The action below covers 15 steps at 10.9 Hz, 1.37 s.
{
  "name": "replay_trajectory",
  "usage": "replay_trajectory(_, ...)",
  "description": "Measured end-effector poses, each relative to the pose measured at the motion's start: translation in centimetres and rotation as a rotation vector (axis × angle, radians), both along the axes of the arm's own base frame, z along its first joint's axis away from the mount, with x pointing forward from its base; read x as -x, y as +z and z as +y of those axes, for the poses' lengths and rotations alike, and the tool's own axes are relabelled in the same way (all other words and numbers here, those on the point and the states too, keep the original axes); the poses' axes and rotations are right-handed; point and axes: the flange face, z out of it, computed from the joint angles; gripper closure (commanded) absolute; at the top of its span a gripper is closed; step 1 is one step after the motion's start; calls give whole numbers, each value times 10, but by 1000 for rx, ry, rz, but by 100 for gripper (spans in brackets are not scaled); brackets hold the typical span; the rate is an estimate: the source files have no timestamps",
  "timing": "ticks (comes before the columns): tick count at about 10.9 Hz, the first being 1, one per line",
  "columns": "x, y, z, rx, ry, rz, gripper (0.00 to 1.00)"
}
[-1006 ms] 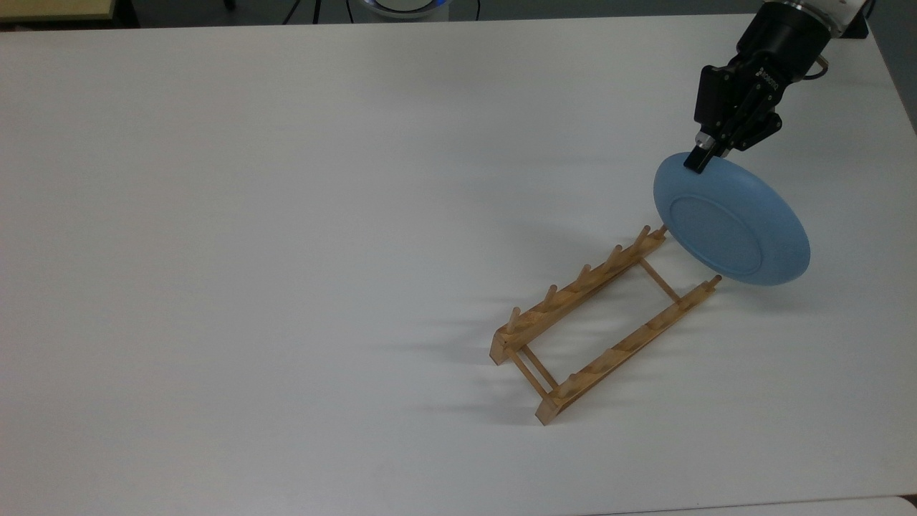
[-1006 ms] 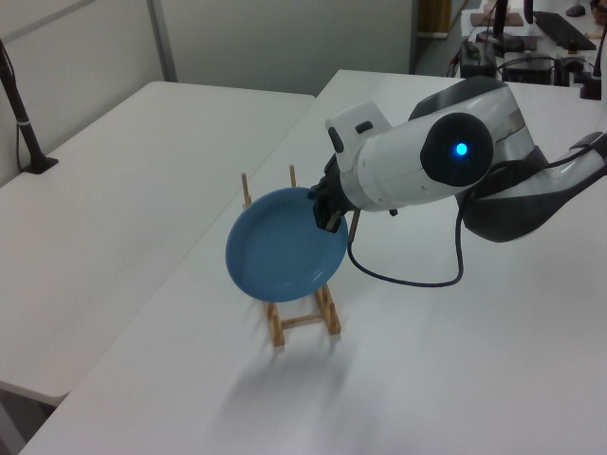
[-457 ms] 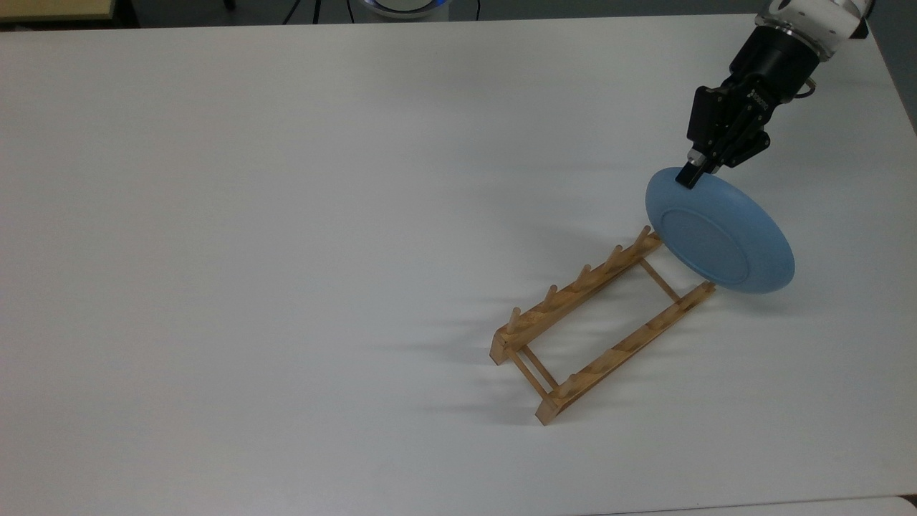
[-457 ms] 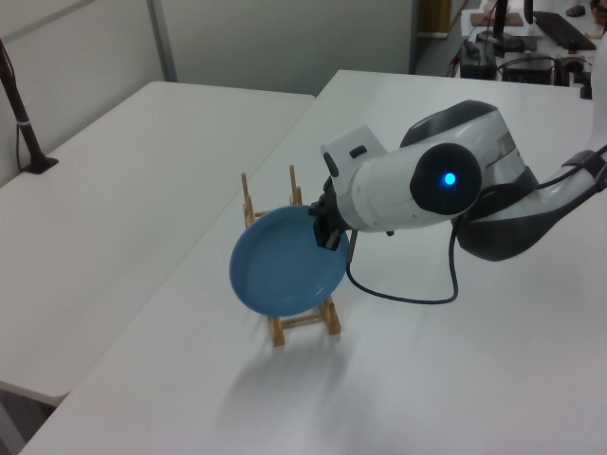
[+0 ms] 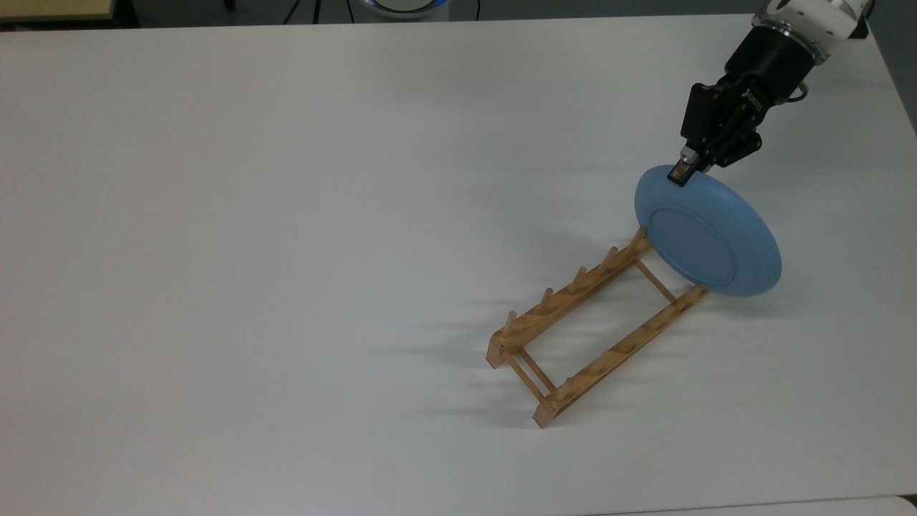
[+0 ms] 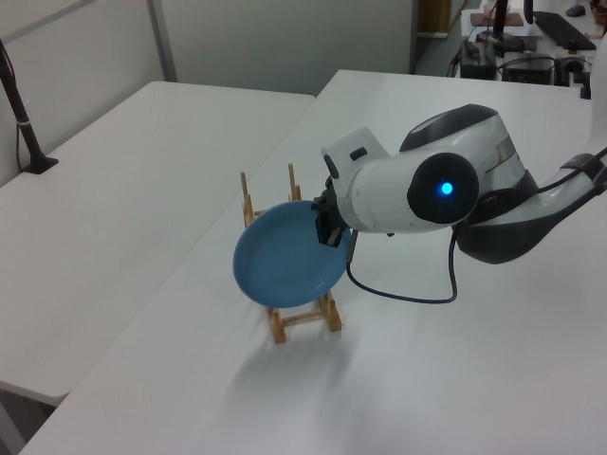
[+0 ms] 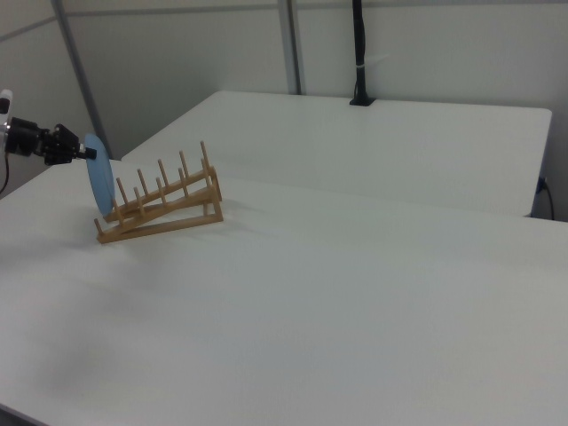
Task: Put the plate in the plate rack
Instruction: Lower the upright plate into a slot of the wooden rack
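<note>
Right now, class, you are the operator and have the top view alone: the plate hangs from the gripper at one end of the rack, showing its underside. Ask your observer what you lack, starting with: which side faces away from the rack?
Observer: In the left view, the plate shows its hollow eating side, turned away from the rack.
Operator: Is it standing straight?
Observer: In the right view it is edge-on and nearly upright, its top leaning a little away from the rack.
Operator: Is it between the pegs?
Observer: Not yet, it seems. In the right view it stands at the rack's left end, outside the first pegs, with the gripper shut on its top rim.
</note>
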Motion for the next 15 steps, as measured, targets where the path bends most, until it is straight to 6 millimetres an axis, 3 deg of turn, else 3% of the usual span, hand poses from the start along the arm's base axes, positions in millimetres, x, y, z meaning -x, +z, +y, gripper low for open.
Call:
replay_trajectory(4, -1, -4, -2, 30, -7, -7, 100)
replay_trajectory(9, -2, -38, 3, 64, -4, 24, 100)
replay_trajectory(12, -1, -37, 4, 40, -17, 36, 100)
replay_trajectory(14, -2, -37, 3, 10, -39, 36, 88)
replay_trajectory(15, -2, -38, 2, 0, -47, 35, 66)
